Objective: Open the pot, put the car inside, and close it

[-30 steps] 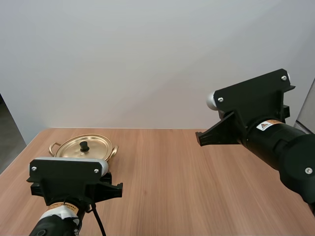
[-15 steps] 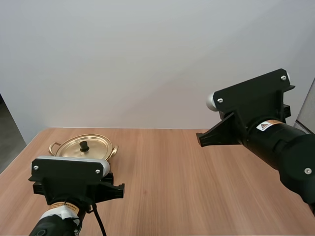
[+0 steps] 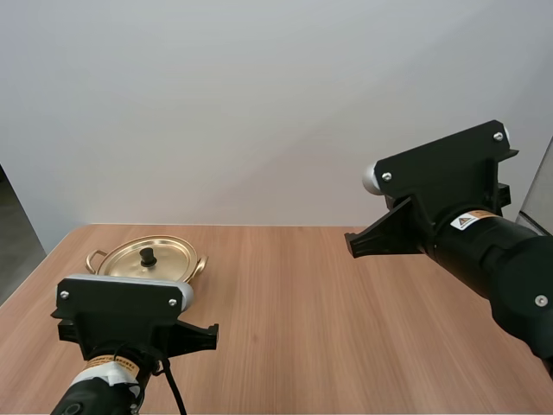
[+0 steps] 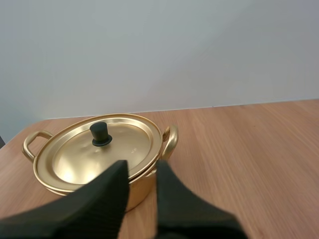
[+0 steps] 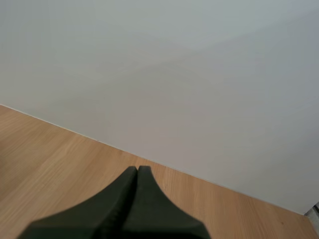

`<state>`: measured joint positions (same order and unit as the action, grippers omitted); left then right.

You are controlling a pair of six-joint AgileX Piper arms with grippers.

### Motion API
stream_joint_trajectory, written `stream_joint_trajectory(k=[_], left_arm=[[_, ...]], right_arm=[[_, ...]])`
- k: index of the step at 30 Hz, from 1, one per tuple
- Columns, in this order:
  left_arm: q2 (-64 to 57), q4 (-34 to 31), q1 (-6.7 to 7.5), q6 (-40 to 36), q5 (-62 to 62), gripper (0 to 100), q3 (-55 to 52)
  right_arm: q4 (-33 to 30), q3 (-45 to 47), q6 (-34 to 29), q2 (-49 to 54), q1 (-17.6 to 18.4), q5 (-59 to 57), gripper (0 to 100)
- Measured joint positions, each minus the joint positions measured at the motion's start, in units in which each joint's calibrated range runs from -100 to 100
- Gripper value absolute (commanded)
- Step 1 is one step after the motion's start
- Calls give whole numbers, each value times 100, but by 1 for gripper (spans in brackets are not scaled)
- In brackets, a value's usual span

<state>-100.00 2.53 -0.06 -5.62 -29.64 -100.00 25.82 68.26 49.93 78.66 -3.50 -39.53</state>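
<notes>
The left gripper (image 4: 142,165) is held low and level just before the round golden metal pot (image 4: 170,141), its fingers parted by a narrow gap with nothing gripped. The pot is set at the far left of the light wooden table (image 3: 346,328), with its black-knobbed golden lid (image 4: 79,157) seated on it. The right gripper (image 5: 137,170) is raised above the table's right side, its fingers pressed together and empty.
</notes>
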Motion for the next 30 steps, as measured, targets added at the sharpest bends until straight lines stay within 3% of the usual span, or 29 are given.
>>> stream_joint_trajectory(k=[14, 20, 26, 30], left_arm=[[0, -10, 0, 9, 16, 0, 0], [0, -10, 0, 9, 16, 0, 0], [0, -10, 0, 9, 23, 0, 0], [0, -10, 0, 9, 23, 0, 0]], right_arm=[[-15, 32, -941, 26, 0, -309, 0], [-714, 808, -1009, 829, 47, -1025, 0], [-792, 1762, -1238, 1926, 112, 34, 0], [-758, 1984, -1238, 2047, 112, 390, 0]])
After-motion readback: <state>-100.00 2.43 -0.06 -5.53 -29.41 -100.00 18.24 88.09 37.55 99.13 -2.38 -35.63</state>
